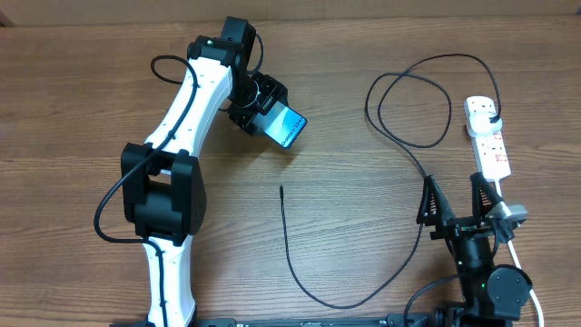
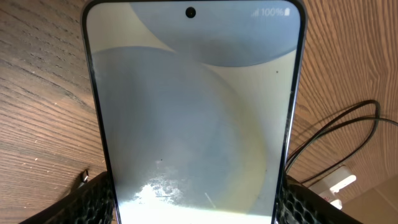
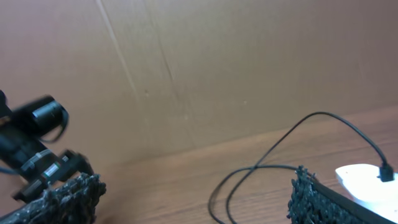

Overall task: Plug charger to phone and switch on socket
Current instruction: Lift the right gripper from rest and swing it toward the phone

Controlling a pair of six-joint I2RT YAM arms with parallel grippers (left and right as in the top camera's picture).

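Phone [image 1: 290,127] edges clamped in left end effector [image 1: 276,117] | charger [image 1: 282,195] well apart

The table [image 1: 363,109] is viewed from straight overhead and from far off, so the whole work area is taken in. From the left wrist, the phone [image 2: 193,112] is seen at very close range, its screen filling most of the frame, with wood grain at either side. From the right wrist, the tabletop is viewed low and level toward a brown wall [image 3: 217,74]. The looped charger [image 1: 450,113] and the white socket [image 1: 487,136] are shared by all three views.
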